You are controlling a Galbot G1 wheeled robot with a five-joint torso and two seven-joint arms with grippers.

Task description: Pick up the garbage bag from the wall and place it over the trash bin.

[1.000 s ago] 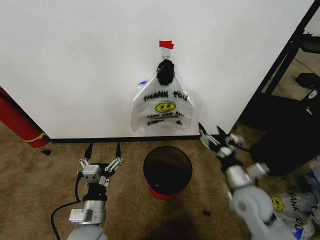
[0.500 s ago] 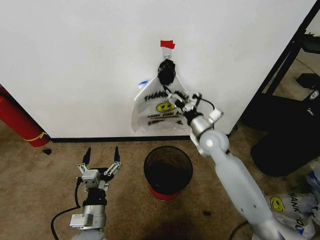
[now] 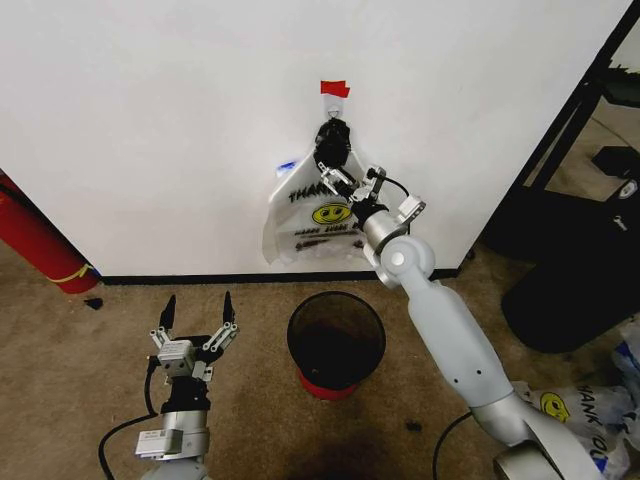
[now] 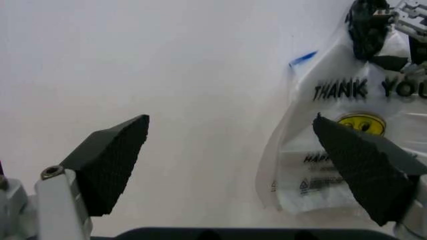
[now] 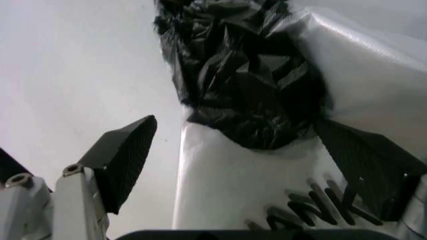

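The garbage bag [image 3: 325,215], translucent with black "THANK YOU" lettering, a yellow smiley and a black knotted top [image 3: 331,140], hangs on the white wall [image 3: 150,120] under a red tape mark [image 3: 334,89]. A blue sliver shows at its edge [image 4: 303,57]. My right gripper [image 3: 341,180] is open at the bag's upper part. In the right wrist view the gripper [image 5: 240,145] has one jaw on each side of the black knot [image 5: 247,85]. The black mesh trash bin [image 3: 292,338] with a red base stands on the carpet below. My left gripper [image 3: 197,315] is open, low and left of the bin.
A red cylinder [image 3: 35,240] leans at the wall's left end. A black baseboard [image 3: 200,279] runs along the floor. Black furniture [image 3: 580,250] stands at the right. Another smiley bag with blue patches [image 3: 580,420] lies on the floor at the lower right.
My right arm has swung up from beside the bin to the hanging bag and crept closer to the black knot. The left gripper sits slightly lower in the view.
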